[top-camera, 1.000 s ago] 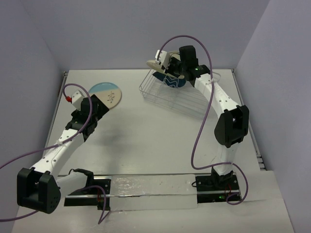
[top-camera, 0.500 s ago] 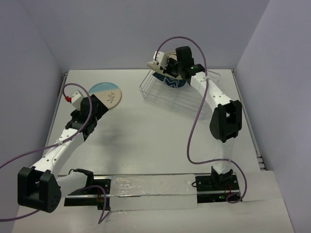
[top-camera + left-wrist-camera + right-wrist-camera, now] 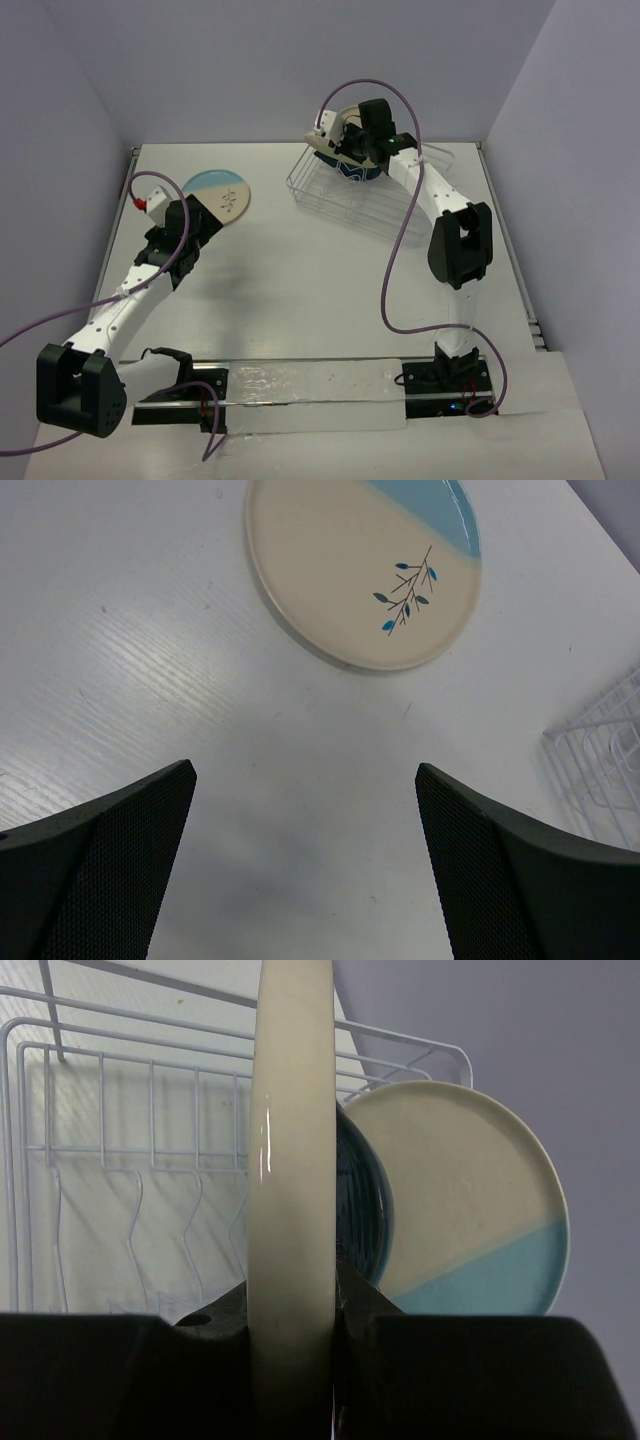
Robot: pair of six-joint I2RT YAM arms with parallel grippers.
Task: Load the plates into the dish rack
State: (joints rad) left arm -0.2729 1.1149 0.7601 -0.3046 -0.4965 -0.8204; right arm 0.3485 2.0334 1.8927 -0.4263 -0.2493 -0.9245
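My right gripper [image 3: 292, 1290] is shut on the rim of the plain cream plate [image 3: 292, 1140] and holds it upright and edge-on over the dish rack [image 3: 120, 1110]. Behind it in the rack stand the dark blue plate [image 3: 364, 1205] and a cream and light blue plate [image 3: 470, 1210]. In the top view the right gripper [image 3: 348, 148] is at the rack's [image 3: 385, 205] far left end, by the dark blue plate [image 3: 357, 172]. The other cream and light blue plate [image 3: 222, 193] lies flat on the table. My left gripper [image 3: 203, 218] is open and empty just short of it [image 3: 360, 570].
The white table [image 3: 300, 280] is walled at the back and sides. The rack's corner shows at the right edge of the left wrist view [image 3: 605, 755]. Purple cables loop above both arms.
My right arm has come down a little over the rack with the cream plate in it. The left arm has not moved.
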